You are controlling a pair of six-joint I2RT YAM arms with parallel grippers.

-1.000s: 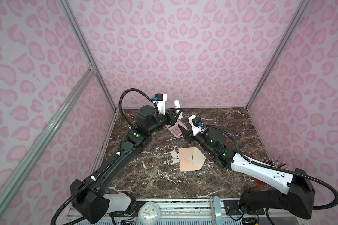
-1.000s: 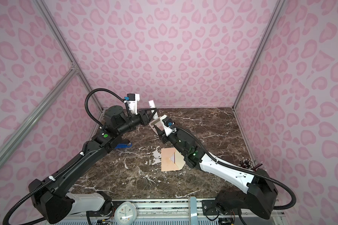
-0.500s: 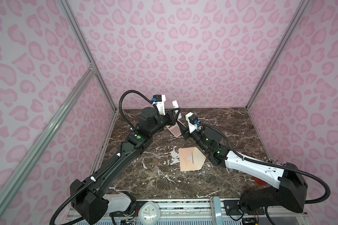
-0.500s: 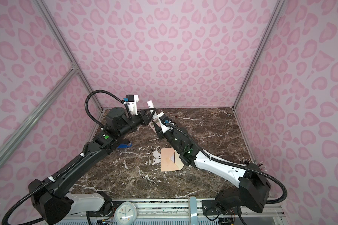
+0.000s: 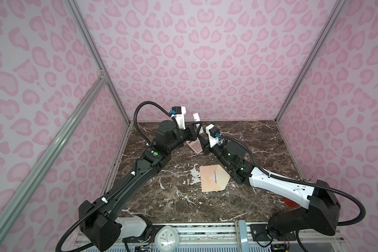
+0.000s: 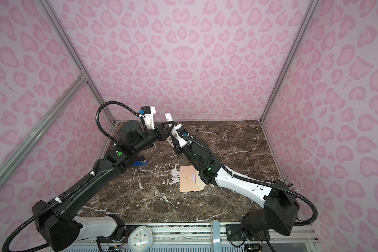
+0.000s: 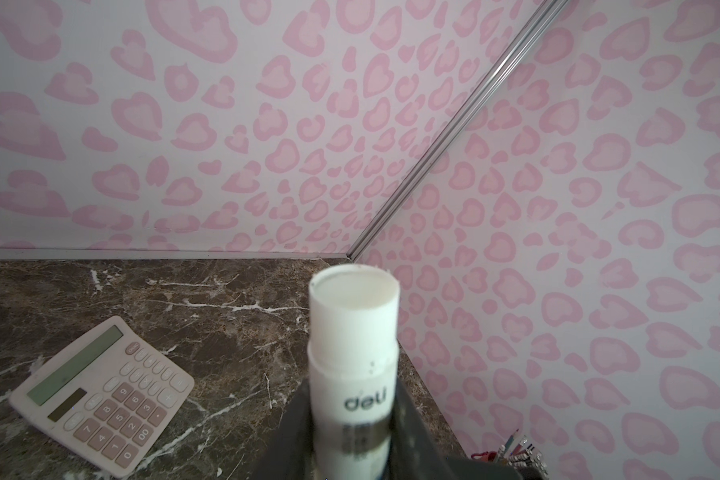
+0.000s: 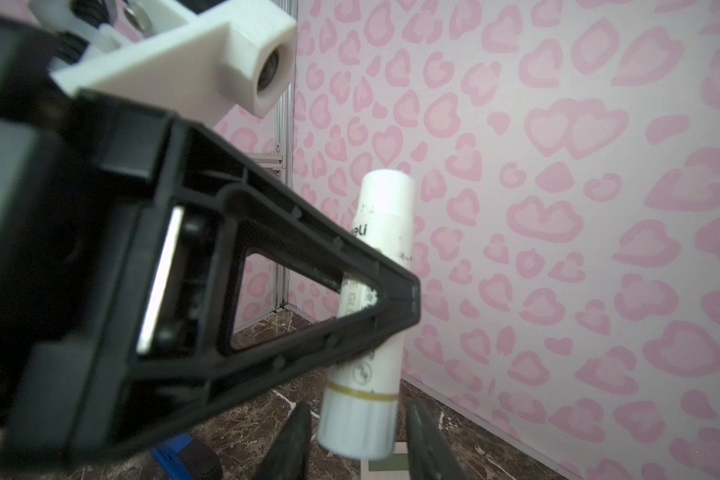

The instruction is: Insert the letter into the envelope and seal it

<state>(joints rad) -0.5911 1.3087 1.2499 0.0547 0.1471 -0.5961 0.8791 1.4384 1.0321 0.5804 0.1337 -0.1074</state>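
Our left jaws clamp the glue stick, our right jaws stand apart around its lower end, and if we close off-centre we could twist it loose onto the worktop.

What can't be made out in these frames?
Letter: unidentifiable; the envelope shows only a thin dark line at its mouth, too small in both top views.
Blue object: in a top view, mostly under the left arm.
Red object: in a top view, mostly under the right arm.
Glue stick label's small print: blurred, left wrist view.
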